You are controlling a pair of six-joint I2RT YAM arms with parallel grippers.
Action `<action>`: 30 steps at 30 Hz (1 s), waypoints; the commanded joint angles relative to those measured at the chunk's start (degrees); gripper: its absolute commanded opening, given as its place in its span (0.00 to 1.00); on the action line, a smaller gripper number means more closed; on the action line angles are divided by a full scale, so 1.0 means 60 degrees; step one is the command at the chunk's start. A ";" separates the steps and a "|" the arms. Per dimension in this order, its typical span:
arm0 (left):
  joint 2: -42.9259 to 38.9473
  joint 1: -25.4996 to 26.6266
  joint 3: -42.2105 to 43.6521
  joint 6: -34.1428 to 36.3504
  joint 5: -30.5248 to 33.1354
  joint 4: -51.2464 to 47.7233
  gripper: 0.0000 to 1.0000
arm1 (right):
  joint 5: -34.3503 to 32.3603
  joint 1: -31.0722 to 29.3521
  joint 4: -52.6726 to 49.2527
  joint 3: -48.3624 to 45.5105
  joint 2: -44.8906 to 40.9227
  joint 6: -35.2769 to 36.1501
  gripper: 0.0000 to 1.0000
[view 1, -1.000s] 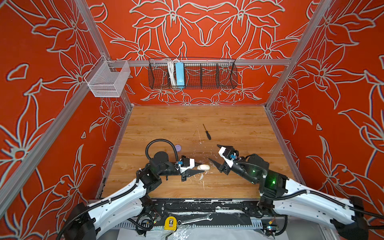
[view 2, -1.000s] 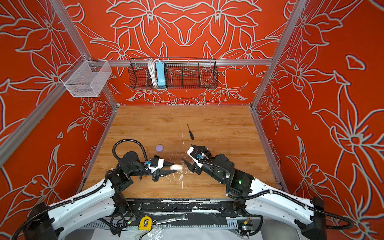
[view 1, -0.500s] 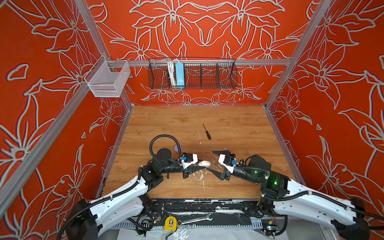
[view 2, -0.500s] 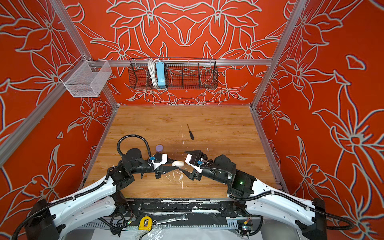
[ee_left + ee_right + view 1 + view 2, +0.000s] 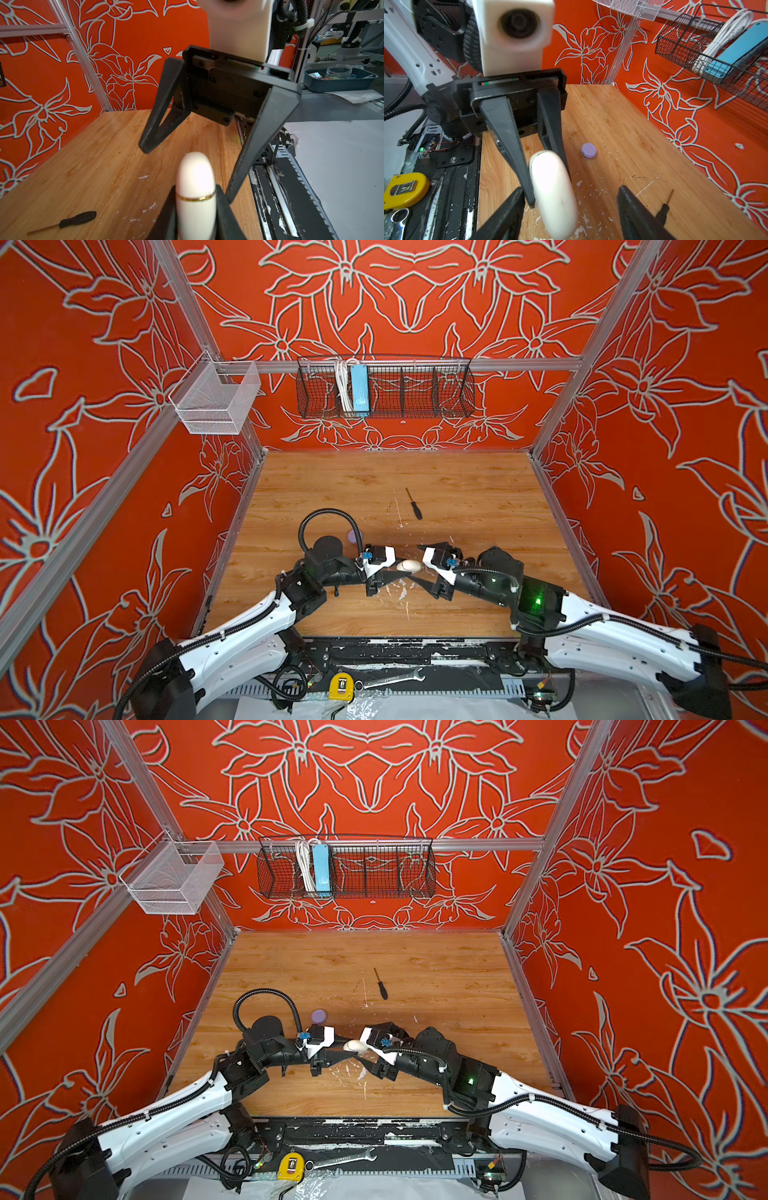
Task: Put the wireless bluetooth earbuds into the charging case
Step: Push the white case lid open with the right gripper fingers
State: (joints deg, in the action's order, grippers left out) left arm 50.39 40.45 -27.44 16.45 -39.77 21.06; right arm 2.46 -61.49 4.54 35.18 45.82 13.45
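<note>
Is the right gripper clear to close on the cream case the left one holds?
Likely yes: the right gripper is open with the cream case's free end roughly between its fingers; the left gripper is shut on the other end.

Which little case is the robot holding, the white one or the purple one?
The cream-white case, clamped in the left gripper. The lavender case lies alone on the wooden table.

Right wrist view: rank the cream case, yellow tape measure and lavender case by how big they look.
1. cream case, though closest to the lens, which inflates it
2. yellow tape measure, partly cropped
3. lavender case
</note>
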 commanded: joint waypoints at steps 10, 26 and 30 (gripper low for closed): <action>0.0039 0.0085 -0.0165 0.0108 -0.0572 -0.0038 0.00 | -0.1201 0.0083 0.0460 0.0072 -0.0188 -0.0090 0.69; -0.0005 0.0138 -0.0211 0.0172 -0.0755 -0.0128 0.00 | -0.2547 0.0131 0.0592 0.0010 -0.0317 -0.0280 0.66; 0.0009 0.0133 -0.0200 0.0159 -0.0762 -0.0067 0.00 | -0.2639 0.0156 0.0606 -0.0017 -0.0322 -0.0307 0.66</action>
State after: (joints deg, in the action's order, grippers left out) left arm 50.74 40.32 -27.66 16.56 -38.70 19.73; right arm -7.51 -61.58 6.07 35.18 43.92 12.27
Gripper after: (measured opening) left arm 0.245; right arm 0.657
